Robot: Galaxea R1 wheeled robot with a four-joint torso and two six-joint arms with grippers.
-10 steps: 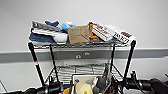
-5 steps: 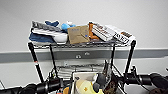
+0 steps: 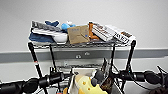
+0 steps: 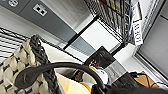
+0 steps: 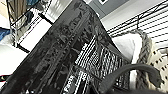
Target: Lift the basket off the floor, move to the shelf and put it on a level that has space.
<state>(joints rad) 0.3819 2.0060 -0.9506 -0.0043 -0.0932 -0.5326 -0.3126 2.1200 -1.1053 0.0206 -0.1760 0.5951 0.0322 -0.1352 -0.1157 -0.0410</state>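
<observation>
Before the shelf [image 3: 82, 45], basket [image 3: 72, 82] (toy-filled)

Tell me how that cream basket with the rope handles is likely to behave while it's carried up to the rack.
The basket probably holds its shape: its woven wall looks rigid. Its braided rope handle looks soft, so it may sag or swing. It is packed with things, among them a yellow plush toy and a tall dark packet, so it could tip.
</observation>
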